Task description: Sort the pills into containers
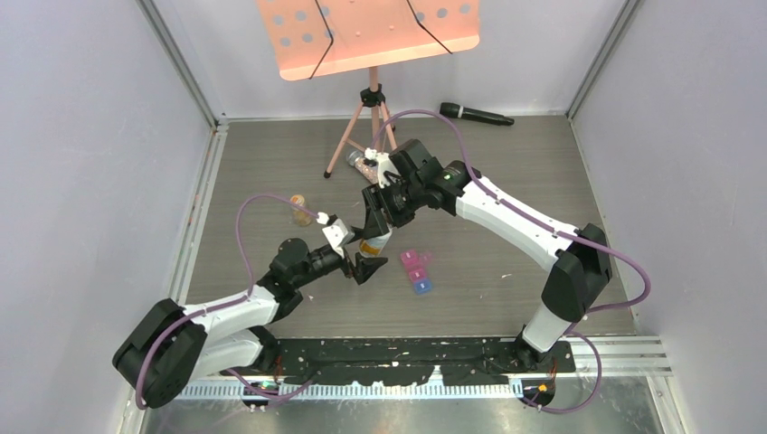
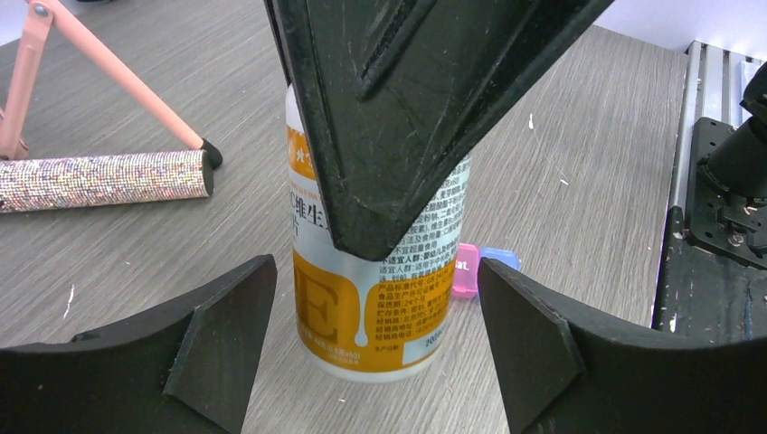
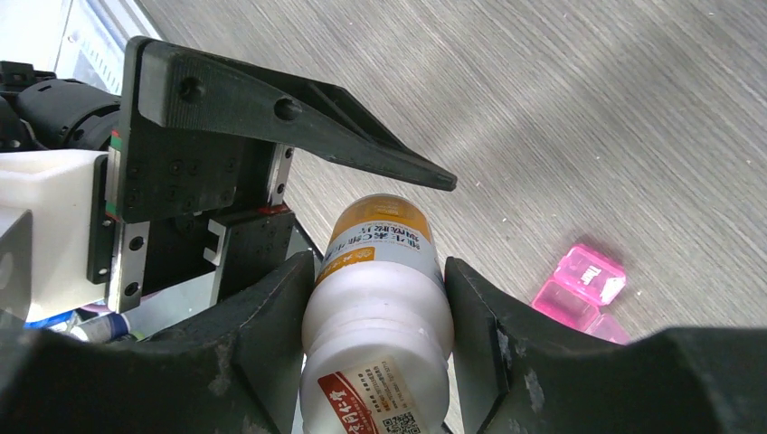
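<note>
Grey wood-grain desk point(image 1: 506, 181), white-walled cell: sorting is judged barely begun.

A white pill bottle point(image 2: 380, 298) is gripped at a tilt by the right fingers point(image 3: 271, 334), closed on its upper body. The left fingers point(image 2: 217, 334) are spread open to either side of it, touching nothing. The pill-box strip point(image 1: 416, 269) lies near the bottle, on the right arm's side. Nothing is seen in its compartments, though the pink lid is possibly raised, the view being poor. Opening, pouring and sorting are all judged left to do. On the orange label a large "E" and "维生" are read; "at" is made out on the pink compartment.
</note>
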`<state>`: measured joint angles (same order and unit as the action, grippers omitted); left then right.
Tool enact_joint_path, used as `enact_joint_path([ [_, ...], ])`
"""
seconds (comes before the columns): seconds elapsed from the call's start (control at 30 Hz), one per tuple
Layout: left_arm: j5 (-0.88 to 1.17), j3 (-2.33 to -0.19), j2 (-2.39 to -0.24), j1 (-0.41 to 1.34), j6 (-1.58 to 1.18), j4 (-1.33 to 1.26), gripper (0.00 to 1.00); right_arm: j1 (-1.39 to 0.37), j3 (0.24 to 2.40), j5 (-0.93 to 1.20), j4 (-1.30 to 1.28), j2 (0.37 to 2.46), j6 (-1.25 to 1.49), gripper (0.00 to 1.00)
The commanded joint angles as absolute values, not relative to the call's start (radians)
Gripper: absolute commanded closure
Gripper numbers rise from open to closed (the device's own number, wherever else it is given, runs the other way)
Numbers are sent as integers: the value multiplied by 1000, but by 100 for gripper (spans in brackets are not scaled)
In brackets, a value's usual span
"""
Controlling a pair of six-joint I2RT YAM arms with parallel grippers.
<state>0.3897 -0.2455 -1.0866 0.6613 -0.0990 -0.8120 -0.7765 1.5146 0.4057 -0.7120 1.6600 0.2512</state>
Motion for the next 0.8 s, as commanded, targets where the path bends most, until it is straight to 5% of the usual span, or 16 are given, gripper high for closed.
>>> enact_joint_path([
  [0.0, 387, -263, -1117, 666, -87, -963, 20, -776, 1528, 455, -686, 1596, 285, 60],
  [0.33, 324, -235, -1070, 665, -64, -963, 36, -777, 1492, 463, -634, 1585, 284, 60],
  [0.47, 322, -239, -1073, 665, -37, -923, 75, -778, 1481, 463, -616, 1582, 290, 55],
  [0.57, 318, -239, -1063, 665, -11, -892, 100, -777, 1459, 467, -592, 1560, 271, 38],
  [0.63, 321, -239, -1056, 665, -5, -888, 100, -776, 1444, 460, -580, 1542, 244, 27],
  [0.77, 326, -235, -1045, 664, 24, -887, 100, -763, 1429, 451, -565, 1505, 208, 21],
])
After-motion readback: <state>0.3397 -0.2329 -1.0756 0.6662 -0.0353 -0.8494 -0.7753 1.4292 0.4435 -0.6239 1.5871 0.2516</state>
